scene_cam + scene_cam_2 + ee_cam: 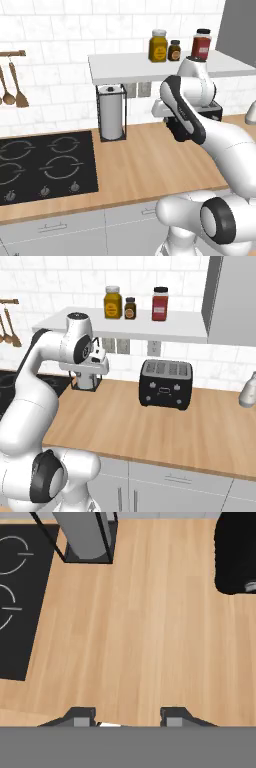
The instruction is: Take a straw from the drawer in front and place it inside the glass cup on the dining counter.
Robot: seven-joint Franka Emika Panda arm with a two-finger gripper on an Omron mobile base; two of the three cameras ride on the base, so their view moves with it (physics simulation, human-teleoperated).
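The claw (128, 717) hangs above a wood counter (150, 637), pointing down at bare planks. Its two dark fingertips (82, 716) stand apart with only wood grain in the gap, so it is released and carries nothing.

In the hand view, to the claw's left lies the black cooktop (20, 602) with thin grey burner rings; no writing can be made out on it. Ahead and slightly left stands the paper towel roll (85, 534) in its black wire holder. Ahead to the right sits the black toaster (235, 554), well apart from the claw.

In the right base view, the shelf (150, 328) above and beyond the claw carries three jars: a yellow jar (113, 302), a small dark jar (130, 308) and a red jar (160, 304). Their labels are too blurred to read.

Closed grey drawer fronts (55, 227) with slim bar handles run beneath the counter edge, below the claw. I cannot find the straw or the glass cup anywhere here.
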